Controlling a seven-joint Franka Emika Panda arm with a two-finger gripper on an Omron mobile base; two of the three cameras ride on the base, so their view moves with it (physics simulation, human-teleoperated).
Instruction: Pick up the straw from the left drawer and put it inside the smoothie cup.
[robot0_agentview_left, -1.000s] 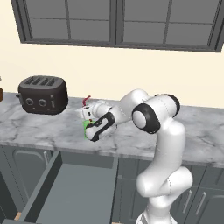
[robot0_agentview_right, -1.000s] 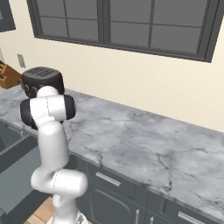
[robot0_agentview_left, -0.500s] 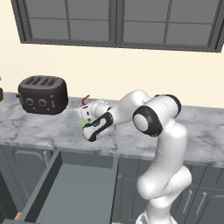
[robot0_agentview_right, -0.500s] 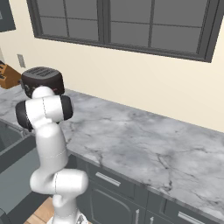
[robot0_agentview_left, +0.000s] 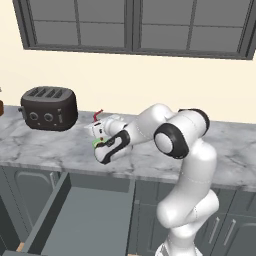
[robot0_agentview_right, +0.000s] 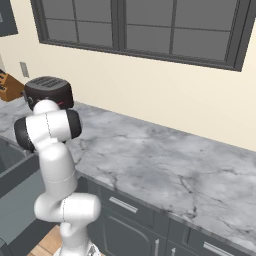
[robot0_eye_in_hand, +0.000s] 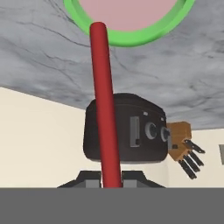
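In the hand view the red straw (robot0_eye_in_hand: 105, 109) runs up from between my gripper (robot0_eye_in_hand: 111, 183), which is shut on it. Its far end lies over the green rim of the smoothie cup (robot0_eye_in_hand: 144, 40), at the edge of the pink smoothie. From the left base view my gripper (robot0_agentview_left: 96, 132) hovers over the marble counter right of the toaster. The straw's bent red tip (robot0_agentview_left: 98, 114) sticks up above the hand, and a sliver of the green smoothie cup (robot0_agentview_left: 96, 144) shows just below it. The left drawer (robot0_agentview_left: 75, 220) stands pulled open under the counter.
A black toaster (robot0_agentview_left: 48, 107) stands on the counter left of the hand, also seen as toaster (robot0_eye_in_hand: 127, 127) and toaster (robot0_agentview_right: 49, 90). A wooden knife block (robot0_agentview_right: 10, 85) sits beyond it. The marble counter (robot0_agentview_right: 165, 160) stretches to the right, with grey cabinet doors (robot0_agentview_left: 235, 225) below.
The arm's elbow has drifted slightly. The hand with the straw has barely moved at the cup.
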